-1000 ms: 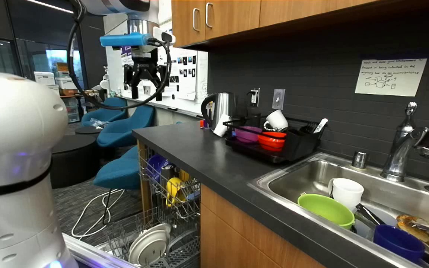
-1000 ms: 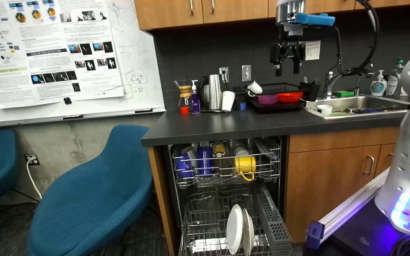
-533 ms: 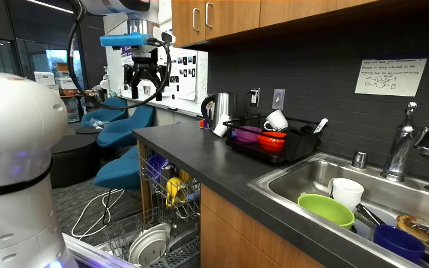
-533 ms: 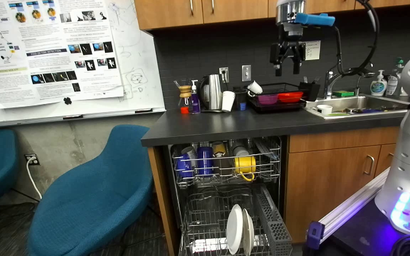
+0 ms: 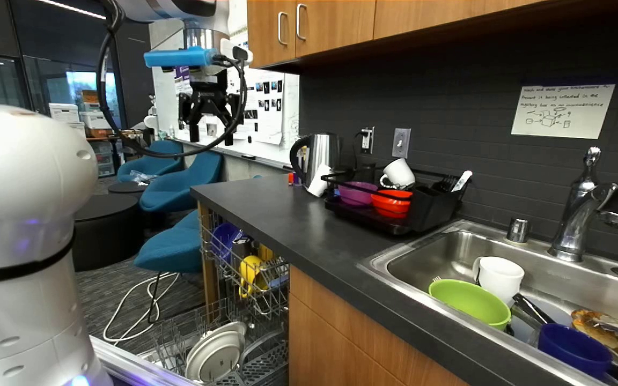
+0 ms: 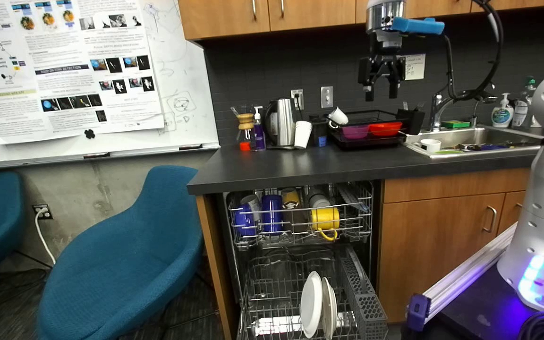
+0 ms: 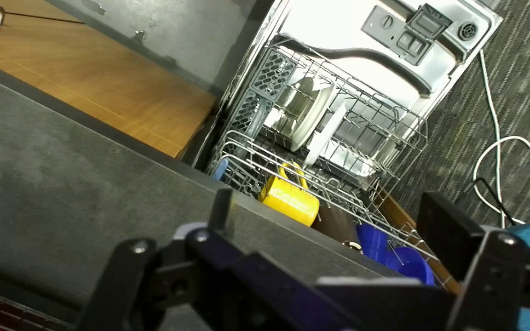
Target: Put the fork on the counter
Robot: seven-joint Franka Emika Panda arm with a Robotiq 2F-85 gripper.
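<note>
The dark counter (image 5: 287, 225) runs from the sink toward the far end and also shows in an exterior view (image 6: 300, 165) and in the wrist view (image 7: 108, 179). Light fork-like tines (image 5: 436, 279) stick up behind the green bowl in the sink; the rest is hidden. A black fork head (image 5: 444, 184) stands in the drying rack's utensil holder. I cannot tell which fork is meant. My gripper (image 5: 211, 136) is open and empty, high in the air, pointing down. It also shows in an exterior view (image 6: 381, 93) and in the wrist view (image 7: 334, 216), above the counter's front edge.
The steel sink (image 5: 395, 262) holds a green bowl (image 5: 470, 303), a white mug (image 5: 499, 279) and a blue bowl (image 5: 574, 348). A black drying rack (image 5: 421, 209) and kettle (image 5: 325, 155) stand at the back. The dishwasher rack (image 6: 300, 236) is pulled out below the counter. Cabinets (image 6: 314, 14) hang above.
</note>
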